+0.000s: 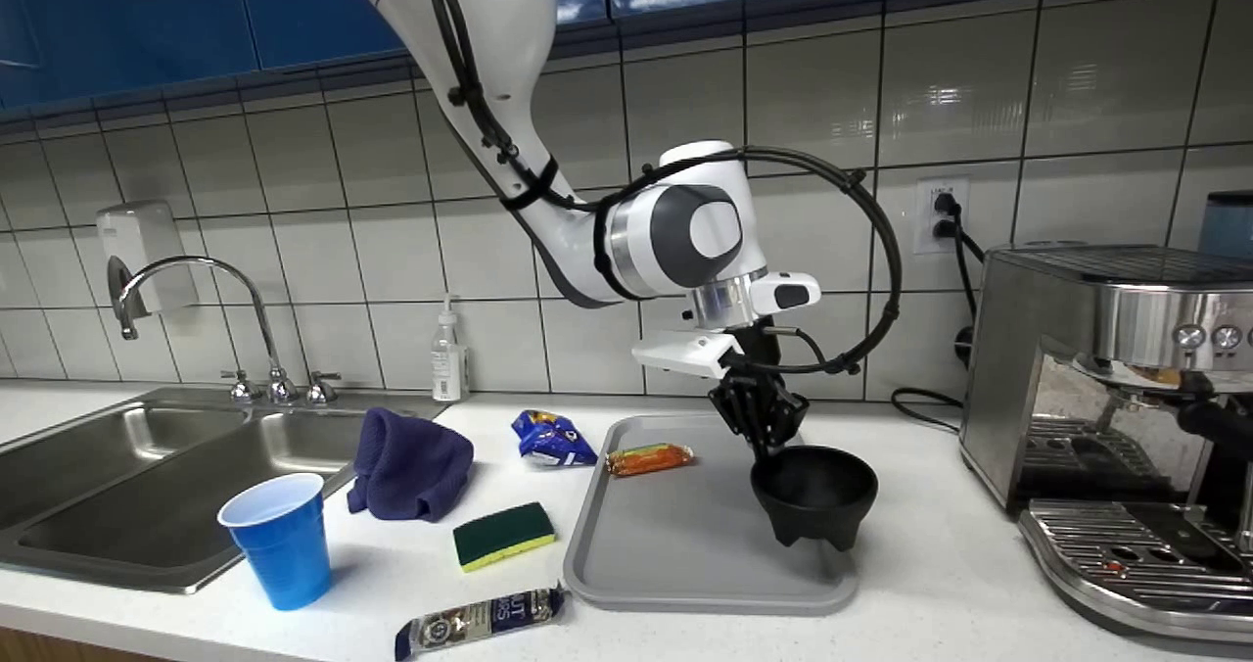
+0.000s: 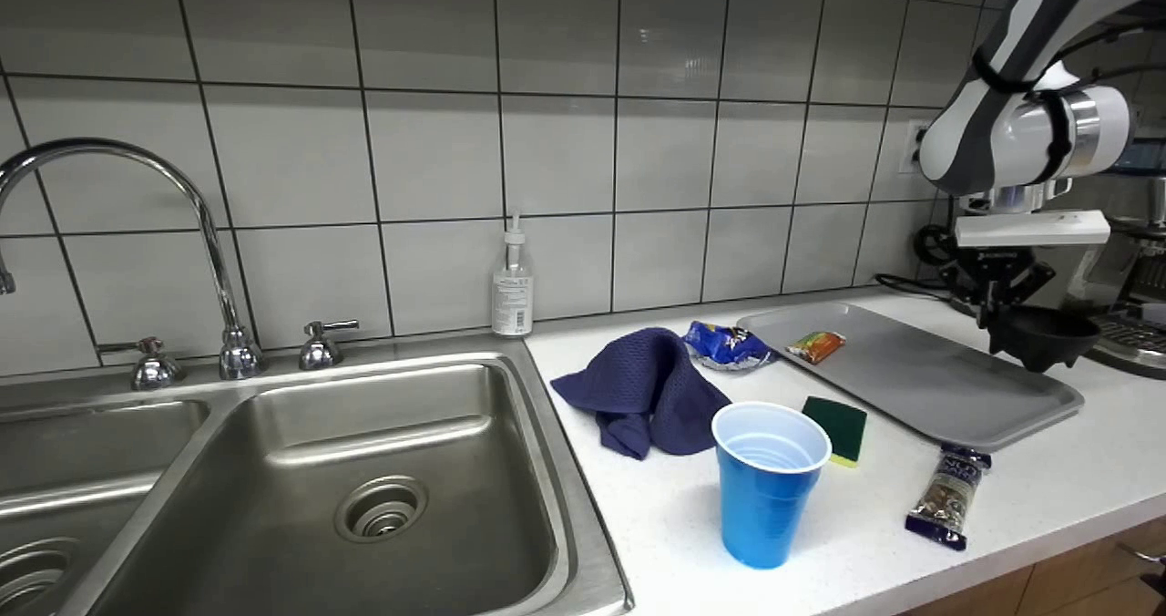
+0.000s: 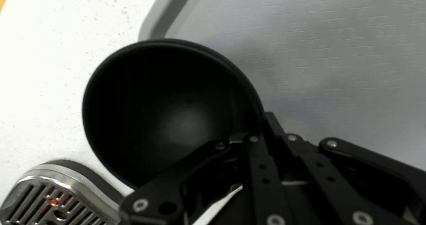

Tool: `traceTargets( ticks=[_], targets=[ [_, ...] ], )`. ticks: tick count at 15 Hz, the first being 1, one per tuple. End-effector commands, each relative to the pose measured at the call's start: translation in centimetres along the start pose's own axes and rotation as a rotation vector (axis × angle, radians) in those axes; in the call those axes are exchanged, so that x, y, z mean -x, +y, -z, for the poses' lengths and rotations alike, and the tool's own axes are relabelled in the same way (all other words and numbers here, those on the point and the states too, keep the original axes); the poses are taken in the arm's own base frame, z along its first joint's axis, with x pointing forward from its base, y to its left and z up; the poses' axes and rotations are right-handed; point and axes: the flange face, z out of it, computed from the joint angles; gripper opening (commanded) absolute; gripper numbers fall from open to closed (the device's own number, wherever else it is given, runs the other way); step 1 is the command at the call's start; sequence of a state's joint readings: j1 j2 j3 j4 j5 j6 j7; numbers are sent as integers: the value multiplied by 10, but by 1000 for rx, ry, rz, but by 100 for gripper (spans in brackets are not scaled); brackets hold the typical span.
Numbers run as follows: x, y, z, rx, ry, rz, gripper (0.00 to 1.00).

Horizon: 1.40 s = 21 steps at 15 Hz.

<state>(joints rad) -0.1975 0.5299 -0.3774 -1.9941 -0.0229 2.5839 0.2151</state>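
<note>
Black, the bowl (image 1: 814,494) is over one edge of the tray (image 1: 666,540), pinched by your gripper (image 1: 763,449) at its rim; that one-sided hold could let it swivel, slip and land tilted.

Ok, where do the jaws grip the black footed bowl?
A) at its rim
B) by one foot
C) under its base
A: the wrist view shows the jaws pinching the black footed bowl at its rim, one jaw inside and one outside.
</note>
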Motion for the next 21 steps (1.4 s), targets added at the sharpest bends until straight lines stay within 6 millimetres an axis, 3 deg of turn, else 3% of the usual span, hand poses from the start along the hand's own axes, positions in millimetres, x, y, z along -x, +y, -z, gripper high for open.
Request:
traceTargets(
  ticks=[1,14,21],
  targets=[
    [2,24,6,17,-25,-40,2],
    [3,84,-31,74,-69,-183,2],
    [4,101,-46,104,-89,-242,2]
  ],
)
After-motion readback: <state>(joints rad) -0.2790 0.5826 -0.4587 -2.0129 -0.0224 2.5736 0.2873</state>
